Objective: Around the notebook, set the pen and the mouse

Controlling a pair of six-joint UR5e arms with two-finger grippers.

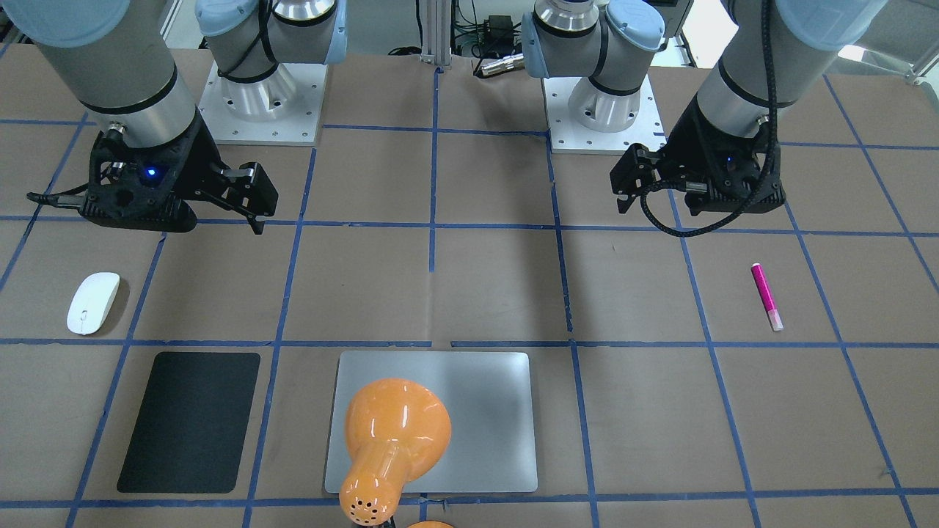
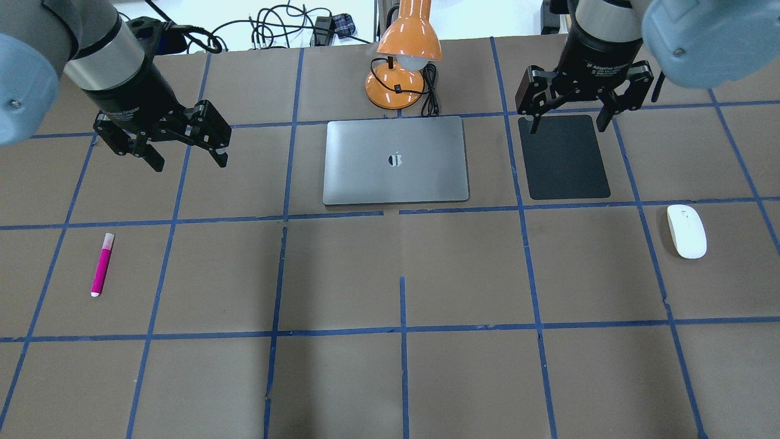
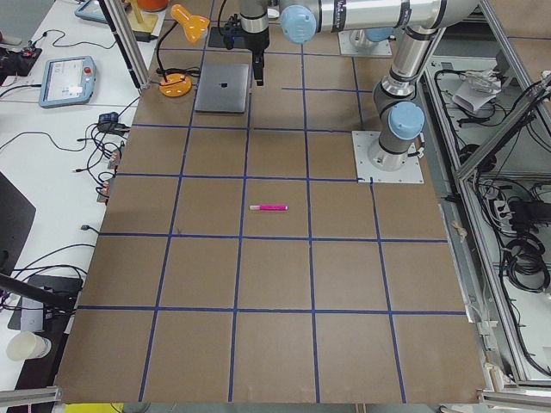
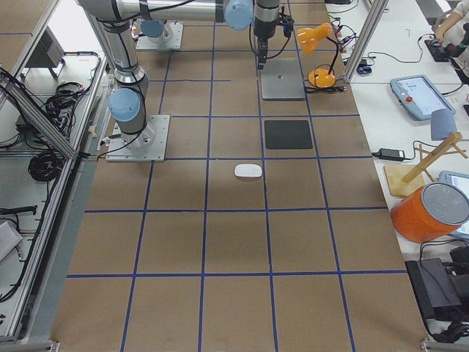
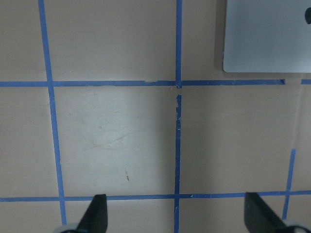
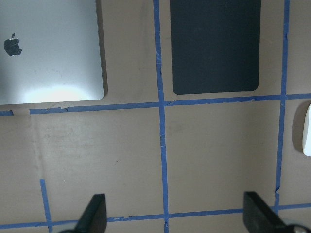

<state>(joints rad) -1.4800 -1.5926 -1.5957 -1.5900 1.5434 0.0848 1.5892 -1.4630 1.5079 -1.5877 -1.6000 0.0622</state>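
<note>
We note left claw [image 2: 189, 157] and right claw [image 2: 568, 125] open above bench [image 2: 390, 378]; notebook [image 2: 365, 174] by far edge; pen [image 2: 102, 265] toward left edge, mouse [image 2: 687, 231] toward right.

A matte black mat [image 2: 563, 157] lies flat at upper right of the overhead view and an orange desk lamp [image 2: 408, 36] stands at top centre, both on a brown table [image 2: 341, 378] gridded with blue tape [image 2: 609, 323].

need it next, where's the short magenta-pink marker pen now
Overhead view: the short magenta-pink marker pen lies flat at far left, nearer the robot than the open left gripper.
</note>
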